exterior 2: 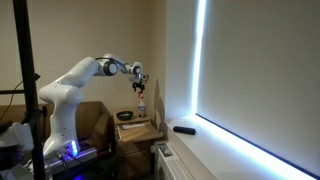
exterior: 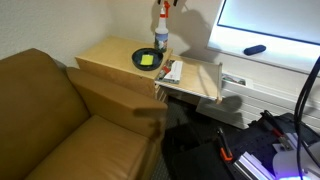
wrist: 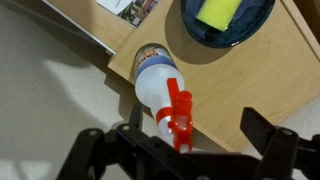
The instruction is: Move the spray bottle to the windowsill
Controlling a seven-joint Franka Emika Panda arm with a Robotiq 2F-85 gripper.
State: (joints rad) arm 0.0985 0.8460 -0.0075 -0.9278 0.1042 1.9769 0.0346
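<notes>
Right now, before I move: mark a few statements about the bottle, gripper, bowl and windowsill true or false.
1. The bottle stands on the table. True.
2. The gripper is shut on the bottle. False: it is open, with its fingers spread clear of the red head.
3. The bowl holds something yellow. True.
4. The windowsill is bare. False: a small dark object lies on it.

Spray bottle was at upper centre, just behind the bowl on the table; the windowsill lay at upper right, well apart.
</notes>
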